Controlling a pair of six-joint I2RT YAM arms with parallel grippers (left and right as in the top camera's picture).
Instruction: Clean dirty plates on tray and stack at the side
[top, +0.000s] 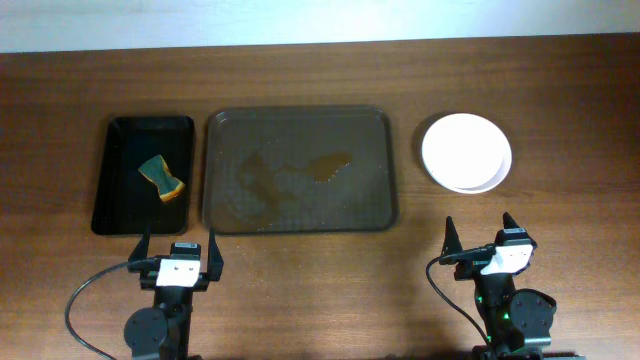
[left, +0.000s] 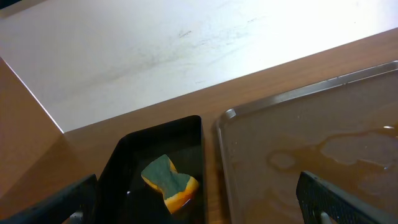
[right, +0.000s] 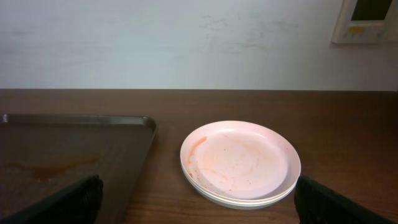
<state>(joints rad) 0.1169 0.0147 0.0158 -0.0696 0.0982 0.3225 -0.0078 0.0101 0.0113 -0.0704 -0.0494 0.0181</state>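
A: What does the room give us?
B: A plain white wall (right: 186, 43) at the back, faintly scuffed. In front of it runs the surface (top: 320, 300), dark brown wood with the grain going side to side.
A: And the biggest thing on it?
B: The tray (top: 230, 130), dark brown with rounded corners and a raised rim, lying mid-surface. It carries only a thin brownish puddle (top: 325, 168) spread across its middle, with a wet sheen around it.
A: To its left?
B: The black tray (top: 115, 205), narrower, just beside the tray but not touching it. Its floor looks glossy.
A: Where are the plates?
B: The plates (top: 466, 152) sit stacked on the bare surface to the right of the tray, near it but apart. At least two rims show; I cannot count more. In the right wrist view the top one has faint orange smears, heaviest along its left side.
A: The arms?
B: The left claw (top: 177, 250) hovers at the near edge, below the gap between the two trays, fingers spread and empty. The right claw (top: 480, 232) sits just below the plates, fingers likewise apart and empty.
A: Smallest things?
B: The sponge (top: 163, 178), green on top and yellow-orange beneath, pinched at the waist, lies in the middle of the black tray. A small pale panel (right: 367, 18) is on the wall, upper right in the right wrist view.
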